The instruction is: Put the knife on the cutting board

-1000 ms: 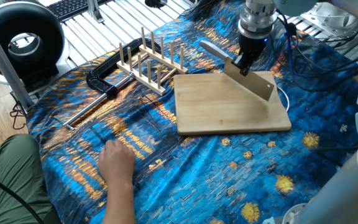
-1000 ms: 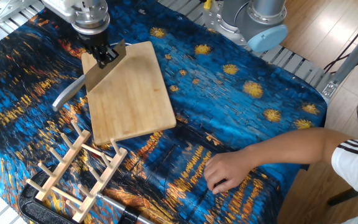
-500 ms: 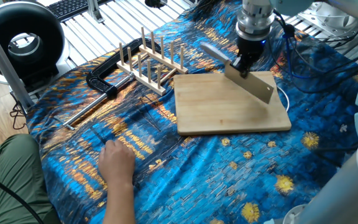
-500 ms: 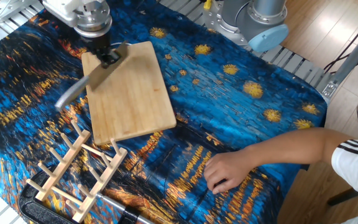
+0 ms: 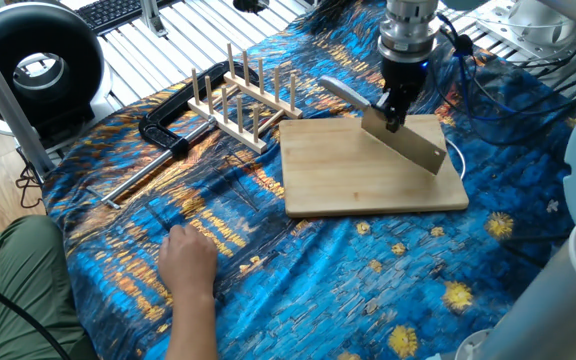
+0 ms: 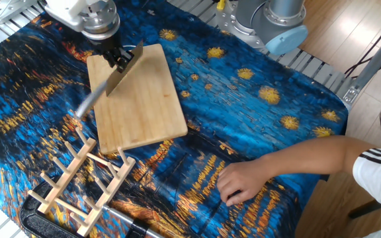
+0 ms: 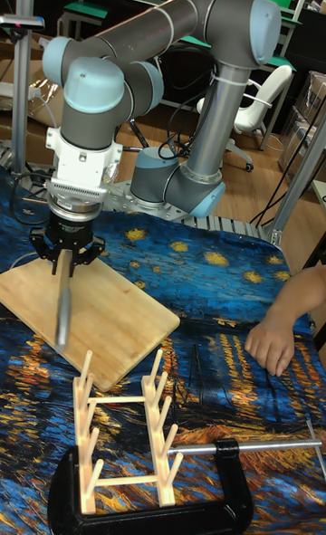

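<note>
since a second ago the knife [image 5: 400, 140] has turned slightly over the cutting board [image 5: 368, 170], its handle drifting inward from beyond the board's edge. the tool [image 6: 120, 59] is clamped on the blade's upper edge, holding it above the board. its long axis runs diagonally, handle toward the peg rack [image 5: 240, 100]. released now, it could likely clatter or slide, handle overhanging the edge.

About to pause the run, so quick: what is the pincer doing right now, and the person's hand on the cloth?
Pincer: shut on the knife, held above the cutting board.
Hand: resting on the cloth, holding nothing.
</note>
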`<state>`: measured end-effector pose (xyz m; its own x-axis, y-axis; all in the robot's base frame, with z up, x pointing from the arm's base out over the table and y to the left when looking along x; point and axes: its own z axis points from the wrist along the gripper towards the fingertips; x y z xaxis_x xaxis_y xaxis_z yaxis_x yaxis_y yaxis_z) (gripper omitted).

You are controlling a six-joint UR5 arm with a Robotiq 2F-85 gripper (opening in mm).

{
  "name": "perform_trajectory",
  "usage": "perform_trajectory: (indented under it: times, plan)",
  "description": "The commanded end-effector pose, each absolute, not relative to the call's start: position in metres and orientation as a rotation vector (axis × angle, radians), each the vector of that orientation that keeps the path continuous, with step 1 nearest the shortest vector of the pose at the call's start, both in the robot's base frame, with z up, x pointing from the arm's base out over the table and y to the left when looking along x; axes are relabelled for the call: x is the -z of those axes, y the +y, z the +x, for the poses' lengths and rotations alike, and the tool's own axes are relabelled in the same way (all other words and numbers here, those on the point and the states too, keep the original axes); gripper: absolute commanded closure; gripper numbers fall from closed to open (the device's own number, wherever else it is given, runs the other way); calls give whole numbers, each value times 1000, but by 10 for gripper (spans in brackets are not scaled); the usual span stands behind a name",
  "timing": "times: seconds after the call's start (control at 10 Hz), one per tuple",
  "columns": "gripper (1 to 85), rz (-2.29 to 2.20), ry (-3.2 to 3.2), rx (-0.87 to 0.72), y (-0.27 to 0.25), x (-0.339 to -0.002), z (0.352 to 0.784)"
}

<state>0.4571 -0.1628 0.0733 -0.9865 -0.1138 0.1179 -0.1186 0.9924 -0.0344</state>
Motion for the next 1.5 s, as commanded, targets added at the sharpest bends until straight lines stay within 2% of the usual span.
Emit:
perform_trajectory:
  times: [0.0, 0.3, 0.6, 1.1, 1.4]
  plan:
    - [327, 219, -3013, -43, -161, -73, 456]
    - [327, 256, -3007, -34, -160, -67, 453]
    - [333, 310, -3063, -55, -158, -42, 457]
    - [323, 318, -3062, -84, -153, -36, 454]
    - [323, 289, -3063, -39, -143, -35, 452]
